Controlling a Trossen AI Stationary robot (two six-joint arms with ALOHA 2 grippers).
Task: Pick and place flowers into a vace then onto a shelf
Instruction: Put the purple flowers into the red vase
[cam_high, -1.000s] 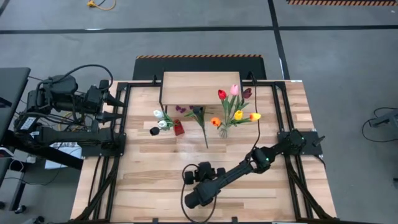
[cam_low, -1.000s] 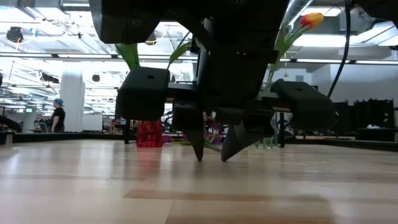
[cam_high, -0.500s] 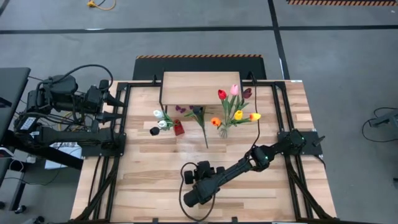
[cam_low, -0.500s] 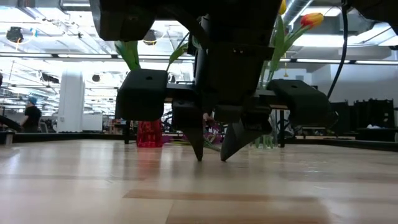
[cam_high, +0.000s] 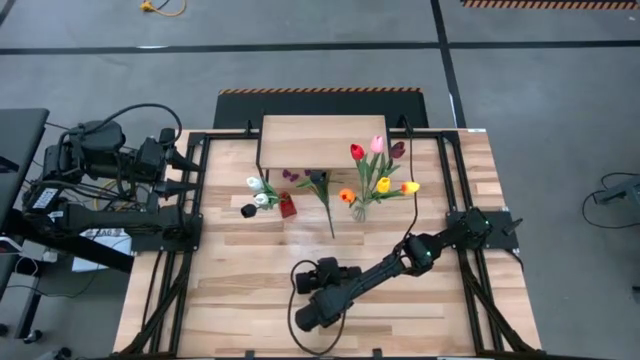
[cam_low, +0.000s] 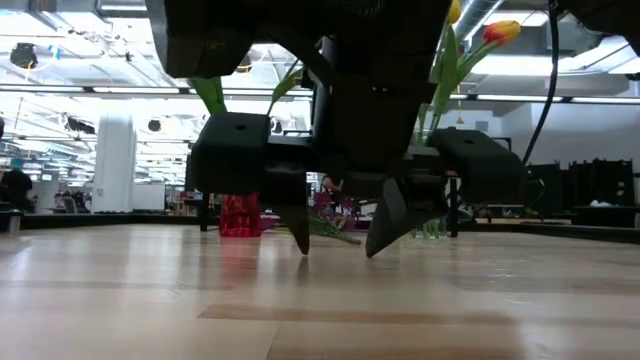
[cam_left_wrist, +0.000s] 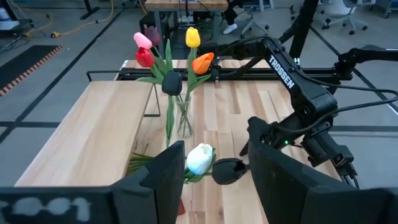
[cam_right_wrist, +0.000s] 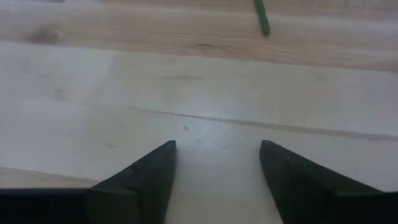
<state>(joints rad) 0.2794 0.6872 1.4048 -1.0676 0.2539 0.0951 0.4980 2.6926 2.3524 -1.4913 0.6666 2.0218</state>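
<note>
The right gripper (cam_low: 335, 245) hangs low over the near part of the plank table (cam_high: 240, 290), fingers spread apart with nothing between them; its bulk blocks most of the low view. Only a stub of green stem (cam_right_wrist: 262, 17) shows past those fingers. Farther back, several flowers (cam_high: 378, 170) stand in a clear vase (cam_high: 359, 211) just in front of the shelf (cam_high: 322, 141), while others (cam_high: 262, 195) lie flat on the wood beside a small red vase (cam_high: 287, 206). The left gripper (cam_left_wrist: 211, 177) waits off the table's left edge, jaws parted and empty. Beyond, a blurred person (cam_low: 15, 185) stands in the lit hall
</note>
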